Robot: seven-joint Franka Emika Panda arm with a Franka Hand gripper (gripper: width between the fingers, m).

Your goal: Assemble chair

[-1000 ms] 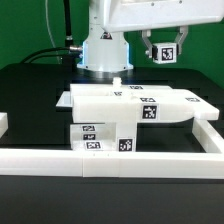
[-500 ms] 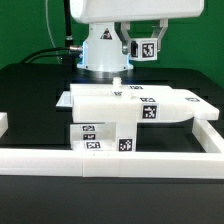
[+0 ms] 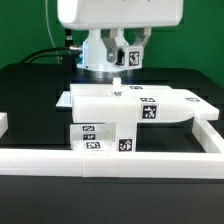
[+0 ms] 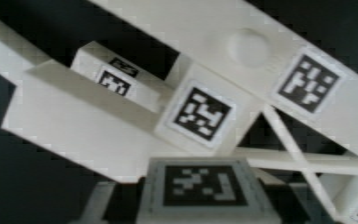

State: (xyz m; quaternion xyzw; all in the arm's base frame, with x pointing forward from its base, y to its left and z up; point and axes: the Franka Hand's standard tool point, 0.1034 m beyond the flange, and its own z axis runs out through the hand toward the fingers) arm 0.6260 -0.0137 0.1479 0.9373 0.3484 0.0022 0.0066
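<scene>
One black surface (image 3: 30,95) carries the whole scene. From the exterior view's left, a matte white, blocky plastic chair assembly (image 3: 110,100) bearing square black-and-white tags spreads across the middle. Its lower tagged blocks stand just behind the long low white border wall (image 3: 150,160), and its slab reaches toward the right. Above and behind its middle hangs the end effector (image 3: 128,61), closed part-way on a small white tagged cube (image 3: 128,55). The wrist view shows that cube over the tagged slab.

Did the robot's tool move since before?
Yes. The tool, carrying a small tagged part, slid toward the exterior view's left, ending above the middle of the unmoved chair.
</scene>
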